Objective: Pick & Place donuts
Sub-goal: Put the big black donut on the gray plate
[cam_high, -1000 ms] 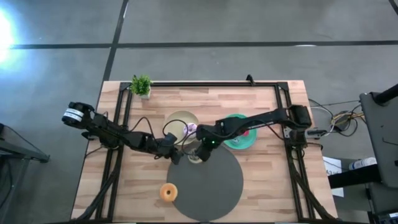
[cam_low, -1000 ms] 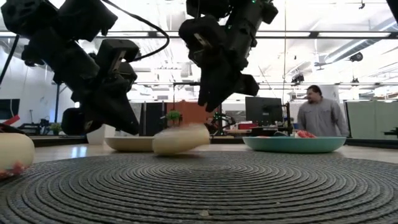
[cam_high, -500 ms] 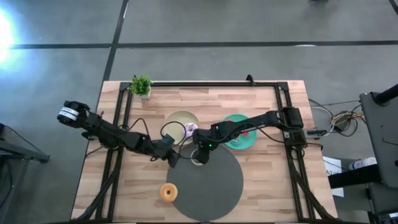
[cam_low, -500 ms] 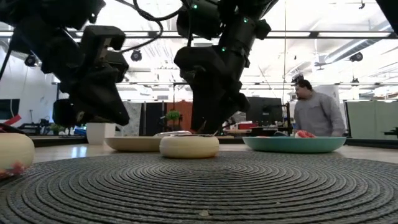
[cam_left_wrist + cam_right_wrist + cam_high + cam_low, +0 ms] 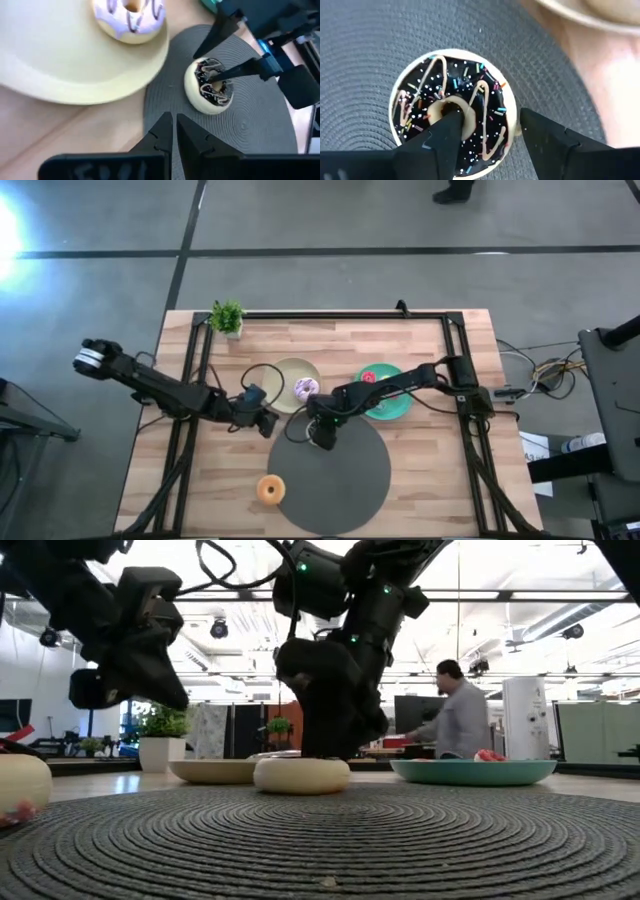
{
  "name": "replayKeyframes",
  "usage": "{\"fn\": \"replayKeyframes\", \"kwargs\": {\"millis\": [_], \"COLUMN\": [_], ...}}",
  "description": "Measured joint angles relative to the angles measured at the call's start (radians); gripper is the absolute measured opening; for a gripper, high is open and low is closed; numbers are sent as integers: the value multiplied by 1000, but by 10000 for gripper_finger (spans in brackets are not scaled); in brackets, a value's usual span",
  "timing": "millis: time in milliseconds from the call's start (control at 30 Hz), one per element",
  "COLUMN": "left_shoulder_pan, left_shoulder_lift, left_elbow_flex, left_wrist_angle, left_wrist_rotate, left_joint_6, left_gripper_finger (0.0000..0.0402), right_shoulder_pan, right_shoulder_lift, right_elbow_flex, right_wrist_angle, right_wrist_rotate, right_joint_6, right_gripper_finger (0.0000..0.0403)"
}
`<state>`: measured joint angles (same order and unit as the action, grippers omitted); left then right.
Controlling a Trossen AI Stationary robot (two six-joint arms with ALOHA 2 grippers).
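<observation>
Your right tool (image 5: 485, 135) is sitting right over the dark brown donut (image 5: 451, 111), which is lying flat on the upper left edge of the grey mat (image 5: 345, 480), centre of the high view. One fingertip (image 5: 451, 125) is dipping into the donut's hole and the other is standing just outside its rim on the plate side, so the fingers are spread apart and straddling one wall of the ring. They are not gripping anything yet, as far as the wrist view shows.

That straddle is the relation the next move is turning on: the donut is directly beneath the tool, lying flat with its hole facing up, so a pinch here should be catching the ring wall rather than the whole donut.

Your left tool (image 5: 174, 131) is moving away in the air above the desk, just left of the mat, fingers nearly together and holding nothing, pointing toward the same donut. The right arm is plainly the nearer one.

Elsewhere, a lilac-white donut (image 5: 306, 388) is resting on the cream plate (image 5: 283, 372), a pink one (image 5: 368, 377) on the teal plate (image 5: 395, 408), and an orange donut (image 5: 270, 489) is lying at the mat's lower left edge.
</observation>
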<state>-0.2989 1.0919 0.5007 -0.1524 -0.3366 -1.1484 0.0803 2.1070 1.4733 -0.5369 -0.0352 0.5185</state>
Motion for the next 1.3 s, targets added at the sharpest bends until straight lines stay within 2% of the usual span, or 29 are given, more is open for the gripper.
{"fn": "replayKeyframes", "kwargs": {"millis": [167,433,567,667,733,833,1000,1167,1300], "left_shoulder_pan": [0,1,1,1,1,1,0,-13,-32], "left_shoulder_lift": [-93,-223,-281,-325,-349,-382,-420,-451,-465], "left_elbow_flex": [-7,-14,-14,-14,-14,-14,-14,-14,-14], "left_wrist_angle": [-67,-214,-271,-303,-317,-336,-349,-373,-406], "left_wrist_rotate": [-49,-109,-115,-134,-149,-165,-176,-175,-171], "left_joint_6": [0,-6,-11,-12,-12,-11,-8,-29,-47], "left_gripper_finger": [0,0,0,0,0,0,0,0,0], "right_shoulder_pan": [-5,-8,-22,-58,-94,-178,-303,-320,-337], "right_shoulder_lift": [1,-2,-39,-73,-76,-28,171,339,449], "right_elbow_flex": [7,10,68,149,212,305,478,727,876], "right_wrist_angle": [2,10,9,16,15,38,-50,-164,-347], "right_wrist_rotate": [10,9,9,20,72,90,-65,-52,-55], "right_joint_6": [-14,-31,-57,-69,-94,-138,-123,-188,-225], "right_gripper_finger": [164,48,17,15,20,22,23,27,51]}}
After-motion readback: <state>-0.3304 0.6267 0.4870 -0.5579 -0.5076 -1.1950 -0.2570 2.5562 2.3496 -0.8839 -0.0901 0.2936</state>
